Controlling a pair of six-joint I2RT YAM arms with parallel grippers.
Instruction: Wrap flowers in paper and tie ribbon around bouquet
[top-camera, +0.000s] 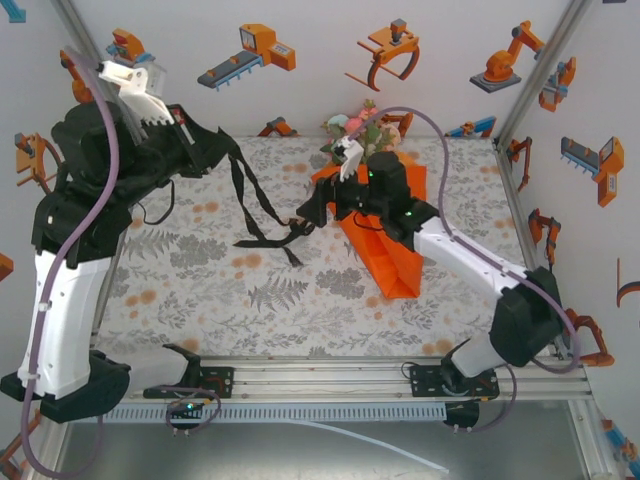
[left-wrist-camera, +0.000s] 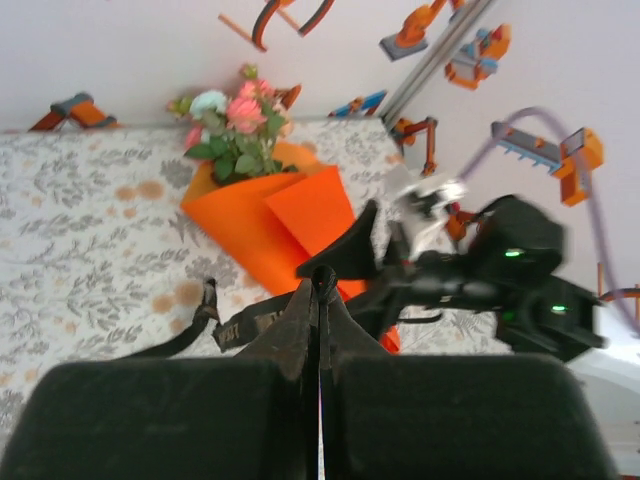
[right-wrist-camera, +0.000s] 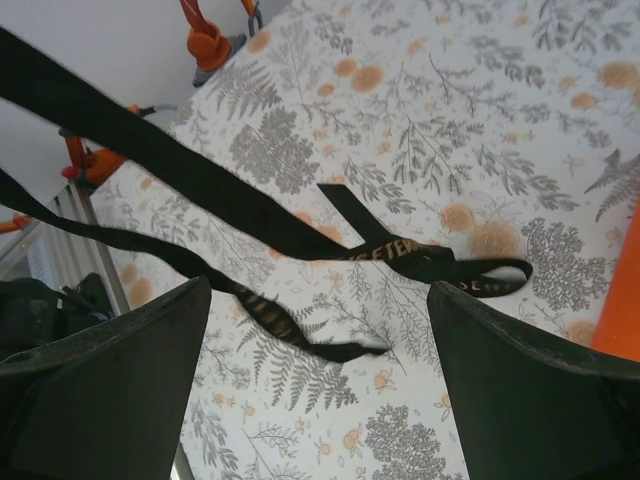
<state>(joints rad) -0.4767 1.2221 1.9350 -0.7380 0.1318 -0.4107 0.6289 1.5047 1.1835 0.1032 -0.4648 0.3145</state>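
Black fingers of the left gripper (left-wrist-camera: 318, 300) are pressed together, and the ribbon (right-wrist-camera: 250, 215) runs straight up into them, so I judge it pinched there. From that raised grip the ribbon hangs down and trails across the flowered tablecloth (top-camera: 200, 290). Its loose end lies in a crumpled loop on the cloth.

The right gripper (right-wrist-camera: 320, 300) hangs above that loop. Its fingers (right-wrist-camera: 110, 380) stand wide apart and hold nothing. The lettered tail lies on the cloth in the gap between them.

Further right lies the bouquet (top-camera: 385, 255). Its orange paper is already folded into a cone, and the flowers (left-wrist-camera: 240, 130) show above the wide end, towards the back wall. The ribbon lies beside the cone and not yet around it, so the tying looks barely begun.

Several things could go wrong from here:
- The tail lies flat and twisted, so a closing right gripper could catch cloth with it, or miss it altogether.
- If the left arm pulls while the tail is loose, the loop could slide out from between the open fingers.
- Nothing holds the cone shut, and the right forearm passes over it, so a careless sweep could nudge the paper and let the fold spring open.
- The ribbon crosses itself near the end, so it could snag when drawn.
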